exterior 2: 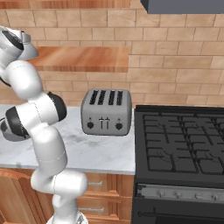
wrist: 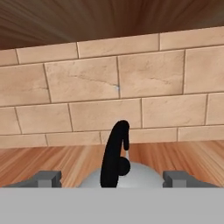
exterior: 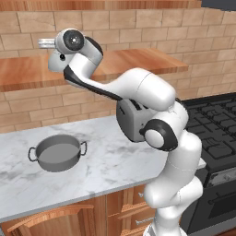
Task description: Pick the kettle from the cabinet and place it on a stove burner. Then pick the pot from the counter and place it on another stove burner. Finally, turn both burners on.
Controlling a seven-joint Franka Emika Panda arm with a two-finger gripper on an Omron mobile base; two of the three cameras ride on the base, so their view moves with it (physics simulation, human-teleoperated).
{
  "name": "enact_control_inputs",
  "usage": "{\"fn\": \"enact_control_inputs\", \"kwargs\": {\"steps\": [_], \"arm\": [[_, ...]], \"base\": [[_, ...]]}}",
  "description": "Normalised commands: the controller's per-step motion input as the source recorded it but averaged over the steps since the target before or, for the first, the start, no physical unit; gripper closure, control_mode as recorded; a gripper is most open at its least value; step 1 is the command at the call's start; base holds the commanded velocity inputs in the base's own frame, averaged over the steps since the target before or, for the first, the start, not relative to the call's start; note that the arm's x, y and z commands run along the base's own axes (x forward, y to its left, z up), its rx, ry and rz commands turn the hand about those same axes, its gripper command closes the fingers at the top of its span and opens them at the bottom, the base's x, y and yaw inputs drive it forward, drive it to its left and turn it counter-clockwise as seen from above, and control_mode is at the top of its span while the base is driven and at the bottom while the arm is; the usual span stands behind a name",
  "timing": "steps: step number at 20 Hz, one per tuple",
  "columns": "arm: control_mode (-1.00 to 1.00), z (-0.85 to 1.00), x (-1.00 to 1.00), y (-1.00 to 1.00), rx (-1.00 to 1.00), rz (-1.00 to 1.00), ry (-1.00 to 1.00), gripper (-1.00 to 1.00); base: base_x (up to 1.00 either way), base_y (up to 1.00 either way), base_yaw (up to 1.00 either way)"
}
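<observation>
Left base view: the pot (exterior: pixel 58 152) sits empty on the counter (exterior: pixel 110 166), untouched; the arm reaches up to the cabinet (exterior: pixel 138 62). Right base view: the stove burners (exterior 2: pixel 183 140) carry nothing, so no placement is done; a toaster (exterior 2: pixel 106 112) stands beside them. Hand view: the gripper (wrist: pixel 111 177) stands wide apart, straddling the kettle (wrist: pixel 127 175) on the shelf, gripping nothing; kettle contents not visible.
</observation>
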Motion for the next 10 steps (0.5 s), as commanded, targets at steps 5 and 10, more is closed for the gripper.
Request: {"fn": "enact_control_inputs", "kwargs": {"steps": [5, 10], "arm": [[-1.0, 0.0, 0.06, 0.0, 0.0, 0.0, 0.0, 1.0], [-1.0, 0.0, 0.02, 0.02, 0.0, 0.0, 0.0, 1.0]], "base": [[0.0, 0.0, 0.0], [0.0, 0.0, 0.0]]}}
